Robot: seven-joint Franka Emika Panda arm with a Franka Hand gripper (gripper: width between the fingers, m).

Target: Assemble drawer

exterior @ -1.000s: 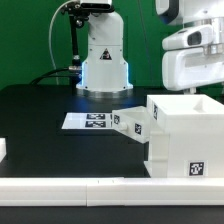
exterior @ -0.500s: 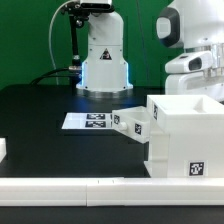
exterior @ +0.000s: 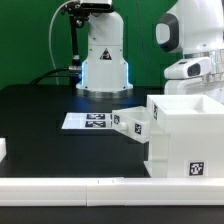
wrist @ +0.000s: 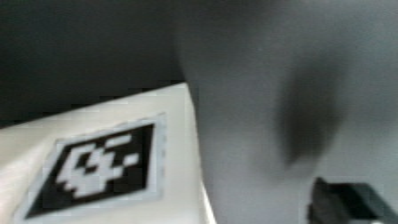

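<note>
We see gripper (exterior: pixel 200 82) lowered behind big cube housing (exterior: pixel 185 135), at exterior view's right; whether spread or pinched together, we cannot tell. Housing lies in front of gripper, open top up. One small tray (exterior: pixel 135 123) sits just beside housing.

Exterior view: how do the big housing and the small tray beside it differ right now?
Size: the housing is far larger than the tray. Opening: the housing stands upright with its open top showing, and the tray shows its open top too, above tagged faces. Tags: two show on the housing, one low on its front and one high on its side, while two show on the tray. Both are white plastic with black-and-white tags.
</note>
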